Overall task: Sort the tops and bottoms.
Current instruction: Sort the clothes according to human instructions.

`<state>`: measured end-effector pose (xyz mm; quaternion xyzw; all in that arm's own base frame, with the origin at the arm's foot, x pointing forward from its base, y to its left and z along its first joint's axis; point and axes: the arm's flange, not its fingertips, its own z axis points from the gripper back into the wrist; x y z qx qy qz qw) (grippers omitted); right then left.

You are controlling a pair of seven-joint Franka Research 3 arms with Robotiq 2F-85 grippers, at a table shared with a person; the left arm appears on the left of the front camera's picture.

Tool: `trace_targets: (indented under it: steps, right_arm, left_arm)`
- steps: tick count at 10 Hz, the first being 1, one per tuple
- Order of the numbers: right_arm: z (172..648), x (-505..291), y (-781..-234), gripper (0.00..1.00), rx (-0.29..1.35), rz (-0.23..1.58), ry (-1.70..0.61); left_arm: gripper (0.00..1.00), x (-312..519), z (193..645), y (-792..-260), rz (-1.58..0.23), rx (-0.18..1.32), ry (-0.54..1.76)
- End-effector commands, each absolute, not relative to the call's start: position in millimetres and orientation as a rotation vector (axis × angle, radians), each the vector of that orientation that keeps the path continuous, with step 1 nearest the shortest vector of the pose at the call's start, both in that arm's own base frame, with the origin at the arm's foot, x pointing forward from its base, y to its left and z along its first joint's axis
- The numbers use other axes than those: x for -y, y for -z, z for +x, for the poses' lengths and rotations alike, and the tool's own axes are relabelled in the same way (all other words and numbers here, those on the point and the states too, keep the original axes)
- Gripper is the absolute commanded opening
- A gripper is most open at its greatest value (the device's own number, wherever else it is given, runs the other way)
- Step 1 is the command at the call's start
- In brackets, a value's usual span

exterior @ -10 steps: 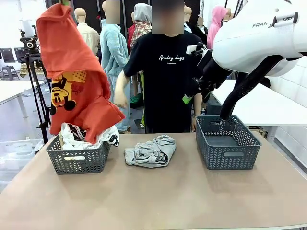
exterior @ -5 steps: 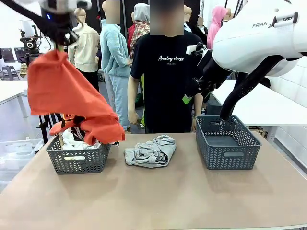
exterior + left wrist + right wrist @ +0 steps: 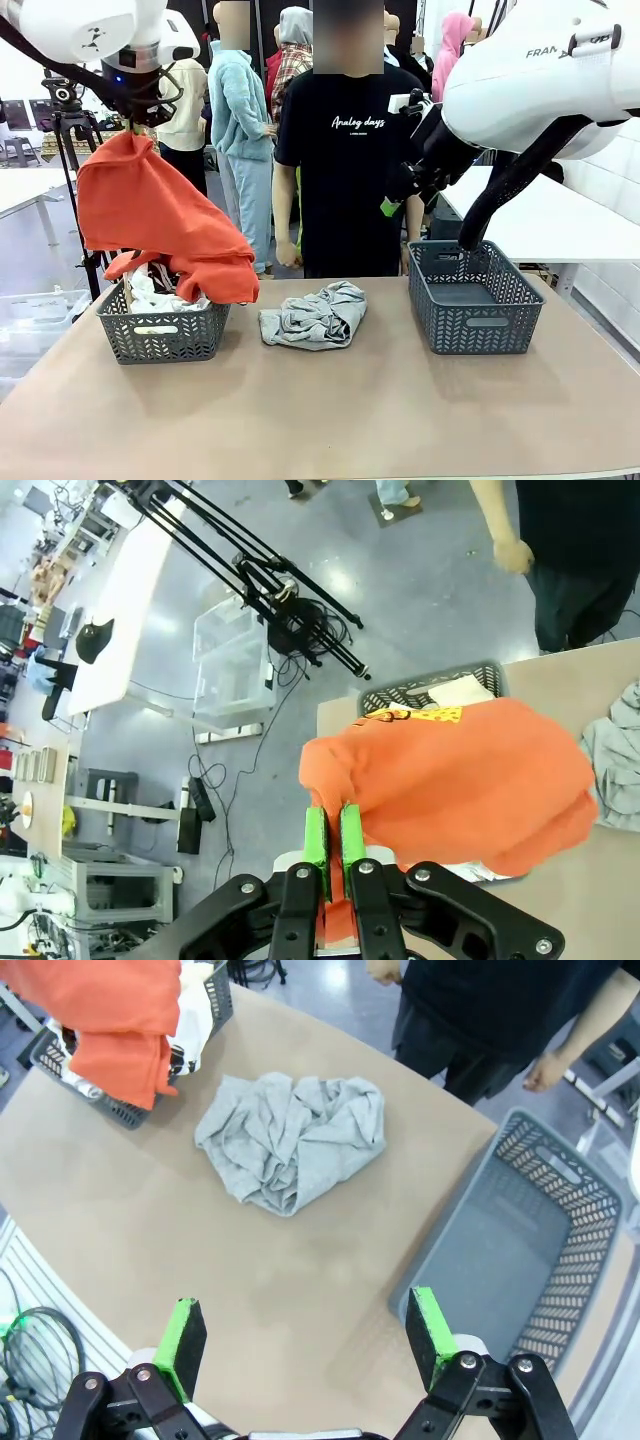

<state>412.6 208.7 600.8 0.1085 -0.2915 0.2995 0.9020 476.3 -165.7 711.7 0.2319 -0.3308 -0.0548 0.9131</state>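
- The table (image 3: 330,420) looks the same as a second ago. All the action is over on the left.
- The orange-red garment (image 3: 150,215) is the big change. It was hoisted way up with the cartoon print showing, and now it's come down. It hangs straight below the left fingers, with its lower folds slumped on the left basket (image 3: 160,335).
- The right basket (image 3: 475,300) sits empty, below the right fingers and off to one side.
- The light grey garment (image 3: 295,1140) hasn't budged. It's crumpled on the table between the baskets, out ahead of the right fingers and well apart from them.
- The white garment (image 3: 160,295) is in the left basket, under the orange hem.
- The left gripper (image 3: 333,825) has its fingers pinched narrow on a bunch of orange cloth.
- The right gripper (image 3: 305,1320) has its fingers spread wide and holds nothing.
- My guess is the orange one gets dropped into that left basket next, which leaves the grey one to sort.
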Motion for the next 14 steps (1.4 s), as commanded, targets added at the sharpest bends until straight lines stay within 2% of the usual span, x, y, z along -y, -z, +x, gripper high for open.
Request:
trace_targets:
  steps: [1,3,6,9,14]
  right_arm:
    - [410,-207,-597,1.0,0.594,0.224,-0.617]
    - [410,-207,-597,1.0,0.594,0.224,-0.617]
    - [410,-207,-597,1.0,0.594,0.224,-0.617]
    - [410,-207,-597,1.0,0.594,0.224,-0.617]
    - [410,-207,-597,1.0,0.594,0.224,-0.617]
  left_arm:
    - [0.0,163,472,-722,0.485,0.666,0.13]
    - [0.0,170,473,-716,0.482,0.68,0.114]
    - [0.0,135,498,-630,0.184,0.587,-0.138]
    - [0.0,115,507,-564,0.072,0.5,-0.329]
    - [0.0,114,514,-573,0.118,0.493,-0.269]
